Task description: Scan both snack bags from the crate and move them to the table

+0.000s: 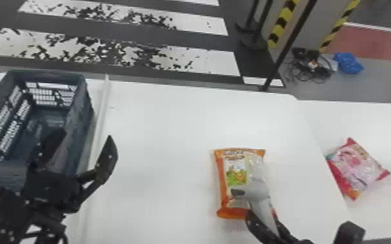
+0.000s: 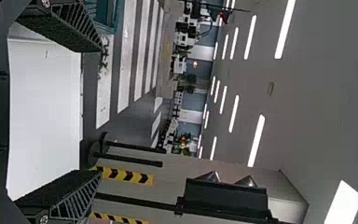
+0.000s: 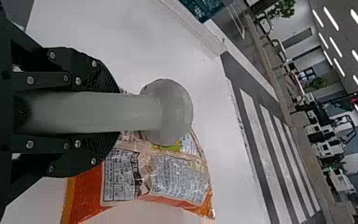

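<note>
My left gripper (image 1: 78,150) stands open beside and partly over the dark crate (image 1: 82,107); in the left wrist view, the gripper (image 2: 100,111) has its fingers wide apart. The right gripper (image 1: 264,224) is shut on the handle of a grey scanner (image 1: 253,191), whose head is over the orange snack bag (image 1: 221,181) lying on the white table (image 1: 159,136). In the right wrist view the gripper (image 3: 116,112) clasps the scanner (image 3: 168,112), which hides part of the orange bag (image 3: 168,179). A pink snack bag (image 1: 357,165) lies farther right.
The pink bag rests on a second white surface (image 1: 321,120) adjoining the table at the right. A raised white strip (image 1: 102,110) runs beside the crate. Black parts (image 1: 349,232) stand at the lower right. A black pole (image 1: 285,48) rises behind the table.
</note>
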`<move>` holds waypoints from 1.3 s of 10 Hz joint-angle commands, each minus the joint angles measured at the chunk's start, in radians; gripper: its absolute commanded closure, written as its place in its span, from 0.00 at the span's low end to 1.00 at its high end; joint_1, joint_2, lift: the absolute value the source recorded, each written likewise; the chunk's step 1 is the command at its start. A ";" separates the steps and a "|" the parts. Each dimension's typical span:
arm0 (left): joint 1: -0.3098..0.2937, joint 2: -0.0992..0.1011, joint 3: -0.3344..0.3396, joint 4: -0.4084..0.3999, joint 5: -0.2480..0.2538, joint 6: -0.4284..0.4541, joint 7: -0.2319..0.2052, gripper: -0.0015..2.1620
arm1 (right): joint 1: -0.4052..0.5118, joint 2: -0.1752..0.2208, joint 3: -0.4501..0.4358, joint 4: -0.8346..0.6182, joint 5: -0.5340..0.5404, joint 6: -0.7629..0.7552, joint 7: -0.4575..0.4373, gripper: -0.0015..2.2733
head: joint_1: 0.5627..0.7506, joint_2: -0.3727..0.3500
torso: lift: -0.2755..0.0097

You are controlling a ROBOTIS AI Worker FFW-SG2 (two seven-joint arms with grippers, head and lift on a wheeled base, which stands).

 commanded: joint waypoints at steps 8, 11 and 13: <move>0.008 -0.012 0.014 0.000 -0.001 -0.014 0.000 0.03 | -0.058 0.006 -0.072 0.013 -0.070 0.054 0.010 0.99 | 0.70 0.29 | 0.66; 0.011 -0.008 0.014 -0.007 -0.001 -0.008 -0.006 0.03 | -0.280 -0.018 -0.215 0.099 -0.034 0.257 0.000 0.99 | 0.70 0.17 | 0.66; 0.009 -0.008 0.024 0.002 -0.004 -0.005 -0.006 0.03 | -0.426 -0.083 -0.242 0.260 0.042 0.275 -0.009 0.99 | 0.70 0.08 | 0.66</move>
